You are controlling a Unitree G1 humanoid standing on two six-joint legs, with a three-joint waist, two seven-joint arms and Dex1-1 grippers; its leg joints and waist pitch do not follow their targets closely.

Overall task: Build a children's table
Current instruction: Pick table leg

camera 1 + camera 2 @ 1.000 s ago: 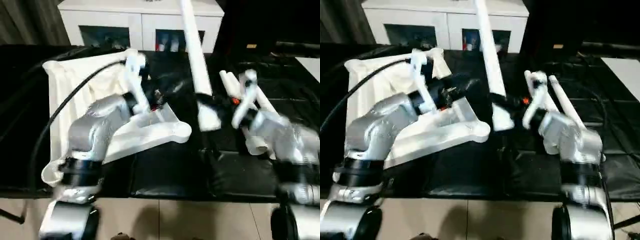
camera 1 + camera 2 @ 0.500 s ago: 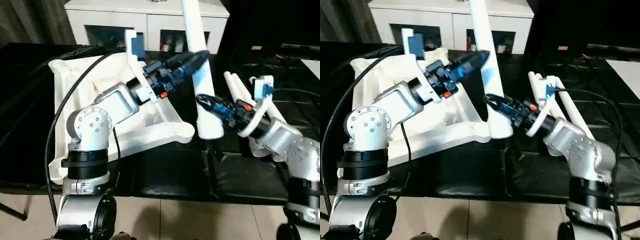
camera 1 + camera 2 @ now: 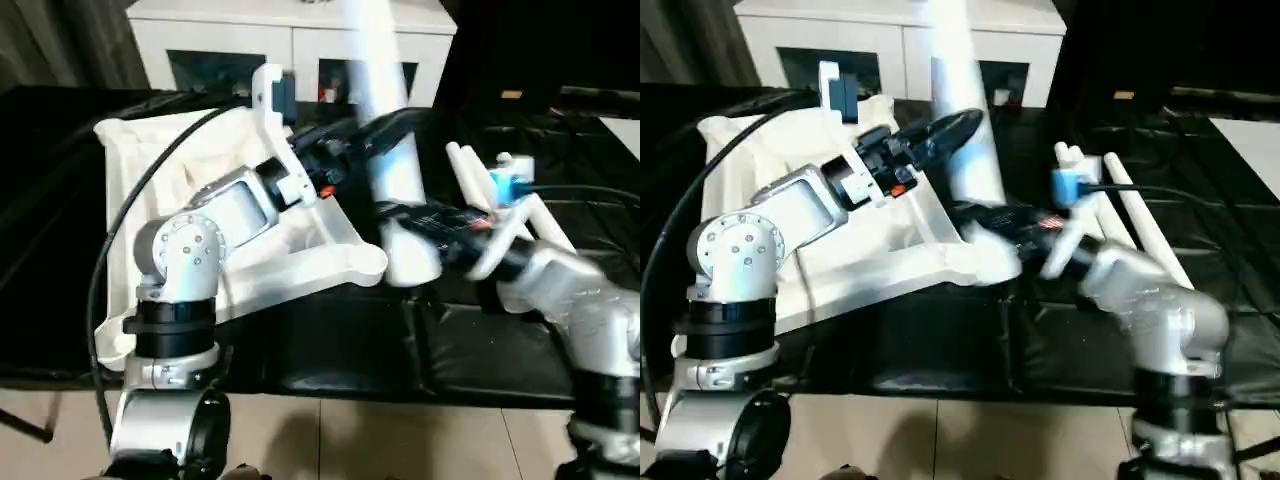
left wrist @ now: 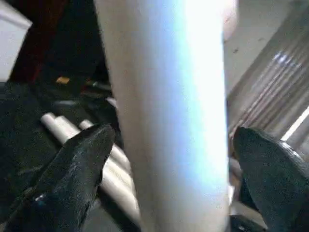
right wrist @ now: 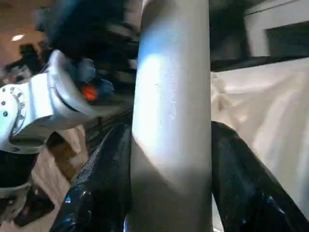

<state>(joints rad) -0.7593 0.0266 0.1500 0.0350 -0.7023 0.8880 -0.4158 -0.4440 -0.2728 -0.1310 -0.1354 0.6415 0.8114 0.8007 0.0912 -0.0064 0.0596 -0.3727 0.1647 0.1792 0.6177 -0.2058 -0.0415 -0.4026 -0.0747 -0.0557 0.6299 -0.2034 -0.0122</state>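
Near the middle of the dark work surface [image 3: 330,350], a white leg [image 3: 385,150] is held almost upright, its thick lower end just beside the near right corner of the upturned tabletop [image 3: 150,180]. The tabletop lies ribbed side up on the left half of the surface, presumably so that its round corner sockets are open from above. The leg is pinched low down by the right gripper [image 3: 405,215], whose black fingers [image 5: 104,188] are seen in the right wrist view pressed against both sides of the tube; that low grip is probably what lets the thick end be steered toward a socket. The left gripper [image 3: 385,125] is placed higher on the same leg with its fingers [image 4: 79,166] spread wide on either side and a clear gap to the tube, so nothing is held by it; it appears to act as a loose guard against tipping rather than as a grip. The leg's end is not yet seated in the corner socket, since it is seen beside that corner. More legs [image 3: 480,185] lie side by side on the surface to the right, behind the right arm, apparently kept within reach for the remaining corners. A white cabinet [image 3: 290,35] stands at the far edge.
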